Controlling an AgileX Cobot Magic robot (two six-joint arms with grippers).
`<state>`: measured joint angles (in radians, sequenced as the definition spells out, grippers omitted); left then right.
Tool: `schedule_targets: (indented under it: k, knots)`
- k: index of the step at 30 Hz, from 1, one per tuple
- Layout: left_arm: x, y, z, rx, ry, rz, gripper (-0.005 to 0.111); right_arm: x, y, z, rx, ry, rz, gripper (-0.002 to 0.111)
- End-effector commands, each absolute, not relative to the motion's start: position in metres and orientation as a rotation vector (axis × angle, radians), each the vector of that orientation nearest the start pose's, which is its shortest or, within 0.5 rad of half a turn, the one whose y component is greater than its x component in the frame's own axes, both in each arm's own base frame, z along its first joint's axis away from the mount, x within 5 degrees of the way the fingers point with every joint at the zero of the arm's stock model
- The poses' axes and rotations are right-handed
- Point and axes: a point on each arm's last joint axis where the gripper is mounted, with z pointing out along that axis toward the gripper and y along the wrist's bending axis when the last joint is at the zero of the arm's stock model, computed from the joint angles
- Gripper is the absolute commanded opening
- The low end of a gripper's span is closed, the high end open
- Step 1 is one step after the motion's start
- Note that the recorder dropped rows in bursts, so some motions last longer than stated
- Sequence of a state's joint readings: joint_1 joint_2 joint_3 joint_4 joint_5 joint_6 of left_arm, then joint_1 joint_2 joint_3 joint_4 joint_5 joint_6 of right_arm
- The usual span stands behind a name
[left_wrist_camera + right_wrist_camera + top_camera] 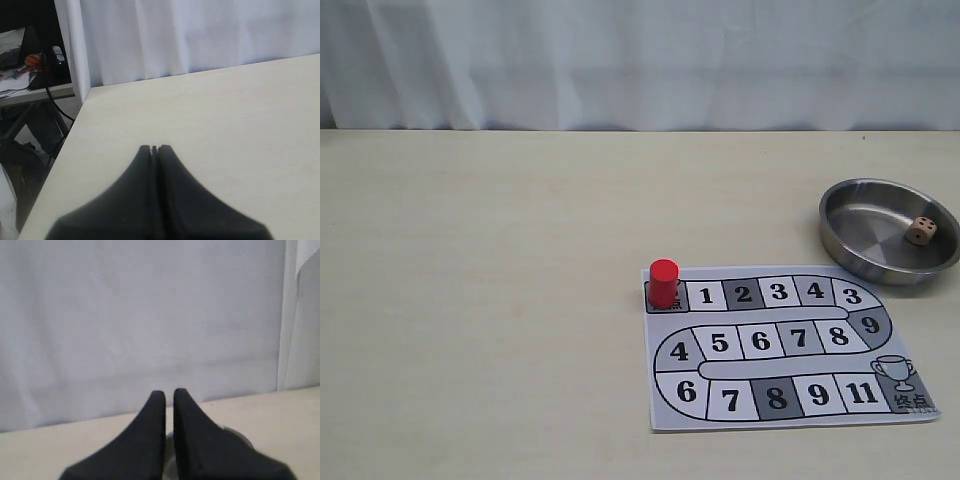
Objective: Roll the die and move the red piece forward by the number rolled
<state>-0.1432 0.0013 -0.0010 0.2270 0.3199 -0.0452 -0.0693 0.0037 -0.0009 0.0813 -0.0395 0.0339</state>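
Note:
The red piece (663,283) stands upright on the start square at the upper left corner of the paper game board (785,345). The tan die (920,231) lies inside the metal bowl (840,235) at the right of the table. Neither gripper shows in the exterior view. In the left wrist view my left gripper (154,148) is shut with nothing in it, over bare table near a corner. My right gripper (169,391) has its fingers nearly together with only a thin slit and holds nothing; a grey bit of the bowl (239,436) shows behind its fingers.
The board's numbered track runs from the start square to a trophy square (900,385) at the lower right. A white curtain (640,60) hangs behind the table. Past the table's edge (65,145) in the left wrist view are cables and a cluttered desk (30,65).

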Motion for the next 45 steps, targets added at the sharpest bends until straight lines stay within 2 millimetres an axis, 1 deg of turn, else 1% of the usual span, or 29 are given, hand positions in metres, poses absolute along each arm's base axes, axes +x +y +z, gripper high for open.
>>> schedule_targets:
  k: [1, 8, 9, 10, 11, 13, 15, 17, 20, 21, 22, 23, 24, 25, 26, 27, 28, 29, 31, 32, 33, 35, 37, 38, 40, 42, 45]
  knots:
    - [0.054, -0.002, 0.185, 0.234, 1.78, 0.073, 0.0, 0.052, -0.005, 0.232, 0.123, 1.263, 0.019, 0.005]
    - [0.054, -0.002, 0.185, 0.234, 1.78, 0.073, 0.0, 0.043, -0.007, 0.252, 0.132, 1.028, 0.021, 0.005]
    - [0.054, -0.002, 0.185, 0.234, 1.78, 0.073, 0.0, 0.042, -0.007, 0.254, 0.151, 0.99, 0.055, 0.005]
    - [0.054, -0.002, 0.185, 0.234, 1.78, 0.073, 0.0, 0.04, -0.007, 0.257, 0.189, 0.944, 0.13, 0.005]
    - [0.054, -0.002, 0.185, 0.234, 1.78, 0.073, 0.0, 0.039, -0.007, 0.258, 0.247, 0.926, 0.247, 0.005]
    - [0.054, -0.002, 0.185, 0.234, 1.78, 0.073, 0.0, 0.04, -0.007, 0.257, 0.336, 0.916, 0.421, 0.005]
    - [0.054, -0.002, 0.185, 0.234, 1.78, 0.073, 0.0, 0.039, -0.007, 0.258, 0.336, 0.902, 0.427, 0.005]
    - [0.054, -0.002, 0.185, 0.234, 1.78, 0.073, 0.0, 0.044, -0.007, 0.259, 0.341, 0.932, 0.414, 0.005]
    - [0.054, -0.002, 0.185, 0.234, 1.78, 0.073, 0.0, 0.059, -0.008, 0.284, 0.325, 0.999, 0.359, 0.004]
    - [0.054, -0.002, 0.185, 0.234, 1.78, 0.073, 0.0, 0.068, -0.008, 0.294, 0.3, 1.035, 0.318, 0.004]
    - [0.054, -0.002, 0.185, 0.234, 1.78, 0.073, 0.0, 0.092, -0.007, 0.314, 0.234, 1.123, 0.23, 0.004]
    - [0.054, -0.002, 0.185, 0.234, 1.78, 0.073, 0.0, 0.104, -0.007, 0.324, 0.214, 1.172, 0.193, 0.004]
    - [0.054, -0.002, 0.185, 0.234, 1.78, 0.073, 0.0, 0.139, -0.01, 0.329, 0.184, 1.343, 0.111, 0.004]
    - [0.054, -0.002, 0.185, 0.234, 1.78, 0.073, 0.0, 0.158, -0.011, 0.334, 0.154, 1.418, 0.064, 0.004]
    - [0.054, -0.002, 0.185, 0.234, 1.78, 0.073, 0.0, 0.195, -0.013, 0.329, 0.061, 1.62, -0.048, 0.004]
    - [0.054, -0.002, 0.185, 0.234, 1.78, 0.073, 0.0, 0.214, -0.015, 0.321, 0.022, 1.723, -0.082, 0.004]
    - [0.054, -0.002, 0.185, 0.234, 1.78, 0.073, 0.0, 0.252, -0.017, 0.307, -0.086, 1.937, -0.149, 0.004]
    - [0.054, -0.002, 0.185, 0.234, 1.78, 0.073, 0.0, 0.279, -0.019, 0.294, -0.149, 2.095, -0.168, 0.004]
    - [0.054, -0.002, 0.185, 0.234, 1.78, 0.073, 0.0, 0.32, -0.024, 0.269, -0.199, 2.327, -0.181, 0.004]
    - [0.054, -0.002, 0.185, 0.234, 1.78, 0.073, 0.0, 0.337, -0.028, 0.257, -0.199, 2.431, -0.197, 0.004]
    - [0.054, -0.002, 0.185, 0.234, 1.78, 0.073, 0.0, 0.353, -0.032, 0.248, -0.164, 2.514, -0.227, 0.004]
    - [0.054, -0.002, 0.185, 0.234, 1.78, 0.073, 0.0, 0.376, -0.042, 0.222, -0.112, 2.689, -0.319, 0.004]
    - [0.054, -0.002, 0.185, 0.234, 1.78, 0.073, 0.0, 0.39, -0.049, 0.203, -0.056, 2.777, -0.384, 0.004]
    - [0.054, -0.002, 0.185, 0.234, 1.78, 0.073, 0.0, 0.395, -0.051, 0.198, -0.026, 2.785, -0.405, 0.006]
    - [0.054, -0.002, 0.185, 0.234, 1.78, 0.073, 0.0, 0.4, -0.054, 0.189, 0.026, 2.788, -0.439, 0.013]
    - [0.054, -0.002, 0.185, 0.234, 1.78, 0.073, 0.0, 0.403, -0.056, 0.18, 0.041, 2.779, -0.47, 0.026]
    - [0.054, -0.002, 0.185, 0.234, 1.78, 0.073, 0.0, 0.408, -0.059, 0.173, 0.076, 2.746, -0.503, 0.049]
